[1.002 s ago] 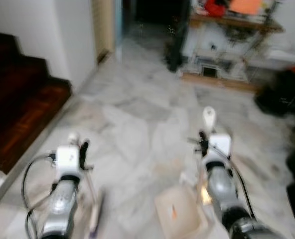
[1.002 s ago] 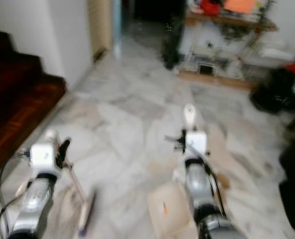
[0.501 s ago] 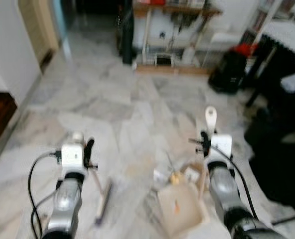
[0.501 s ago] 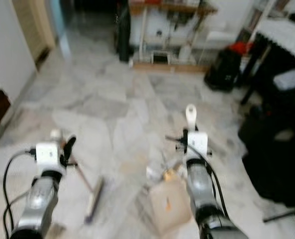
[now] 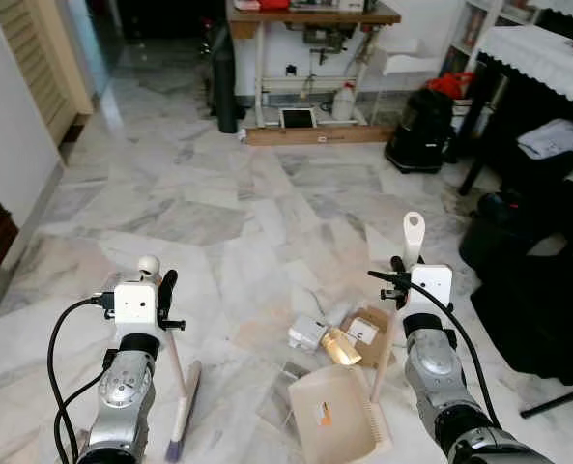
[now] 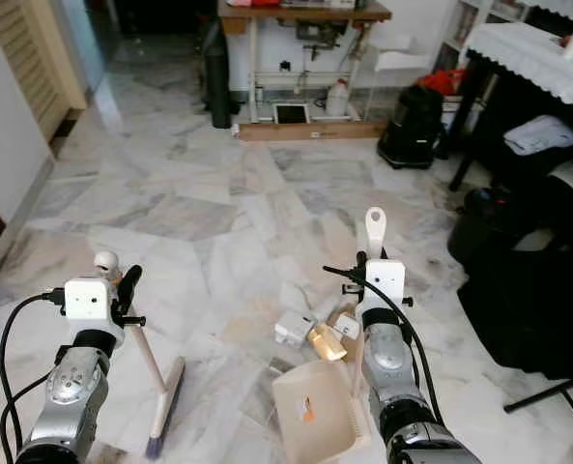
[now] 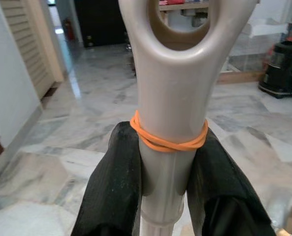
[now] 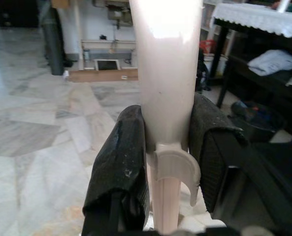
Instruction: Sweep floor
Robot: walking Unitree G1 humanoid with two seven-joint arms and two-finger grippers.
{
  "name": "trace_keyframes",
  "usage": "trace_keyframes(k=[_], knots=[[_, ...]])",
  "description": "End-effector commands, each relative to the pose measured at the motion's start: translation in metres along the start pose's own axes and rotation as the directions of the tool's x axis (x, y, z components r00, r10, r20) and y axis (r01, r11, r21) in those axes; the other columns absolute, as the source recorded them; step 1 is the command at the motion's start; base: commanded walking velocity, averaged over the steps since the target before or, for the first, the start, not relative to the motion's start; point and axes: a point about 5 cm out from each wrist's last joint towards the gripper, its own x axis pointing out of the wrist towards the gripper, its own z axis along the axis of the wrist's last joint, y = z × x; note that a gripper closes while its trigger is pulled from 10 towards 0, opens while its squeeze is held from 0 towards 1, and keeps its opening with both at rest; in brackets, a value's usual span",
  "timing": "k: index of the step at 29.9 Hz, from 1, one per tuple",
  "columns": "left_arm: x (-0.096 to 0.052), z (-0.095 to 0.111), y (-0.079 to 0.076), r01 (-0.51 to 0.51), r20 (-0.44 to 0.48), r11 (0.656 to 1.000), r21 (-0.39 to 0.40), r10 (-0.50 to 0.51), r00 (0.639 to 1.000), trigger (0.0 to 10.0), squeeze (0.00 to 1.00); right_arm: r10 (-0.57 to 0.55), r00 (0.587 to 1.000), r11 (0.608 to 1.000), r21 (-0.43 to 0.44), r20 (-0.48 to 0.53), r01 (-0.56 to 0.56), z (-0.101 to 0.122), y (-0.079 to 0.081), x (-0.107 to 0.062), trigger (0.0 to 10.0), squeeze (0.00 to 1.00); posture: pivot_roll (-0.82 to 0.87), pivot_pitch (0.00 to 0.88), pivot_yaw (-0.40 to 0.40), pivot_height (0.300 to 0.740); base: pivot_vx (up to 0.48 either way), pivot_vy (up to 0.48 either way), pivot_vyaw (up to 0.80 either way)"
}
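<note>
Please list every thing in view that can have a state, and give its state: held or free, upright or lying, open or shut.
left gripper: shut on the broom handle.
broom: held upright, head on the marble floor.
right gripper: shut on the dustpan handle.
dustpan: held, pan resting on the floor.
litter: small boxes and scraps lying loose on the floor just beyond the pan.

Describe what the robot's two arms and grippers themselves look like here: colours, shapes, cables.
Both arms are silver, rounded metal tubes, each ending in a white boxy wrist block. A black cable loops out from the left arm's side, and another runs along the right arm. The left gripper and right gripper each have two long black fingers with a matte, slightly scuffed surface. No markings can be made out.
</note>
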Motion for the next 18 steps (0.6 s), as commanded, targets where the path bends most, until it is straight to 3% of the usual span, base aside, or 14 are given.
trace_keyframes(k=[1,8,11,18], knots=[[0.0049,0.0079,-0.0012,0.009,0.035,1.000,0.002,-0.009,0.999,10.0,0.00,-0.005,0.999,1.000,0.000,0.037,0.005,0.0087,-0.0014,0.0050,10.0,0.00,0.09,0.000,-0.046,0.740,0.000,0.000,-0.80],[0.0051,0.0078,-0.0012,0.010,0.034,1.000,0.003,-0.010,0.999,10.0,0.00,-0.005,1.000,1.000,-0.001,0.030,0.005,0.0072,-0.0010,0.0041,10.0,0.00,0.09,0.000,-0.045,0.740,0.000,0.356,-0.80],[0.0052,0.0079,-0.0012,0.011,0.036,1.000,0.005,-0.011,0.999,10.0,0.00,-0.005,0.999,1.000,0.002,0.034,0.005,0.0075,-0.0009,0.0040,10.0,0.00,0.09,0.000,-0.045,0.740,0.000,0.000,-0.61],[0.0054,0.0074,-0.0008,0.011,0.031,1.000,0.001,-0.011,0.999,10.0,0.00,-0.006,0.999,1.000,-0.003,0.035,0.006,0.0077,-0.0005,0.0041,10.0,0.00,0.09,0.000,-0.043,0.740,0.000,0.057,0.00]])
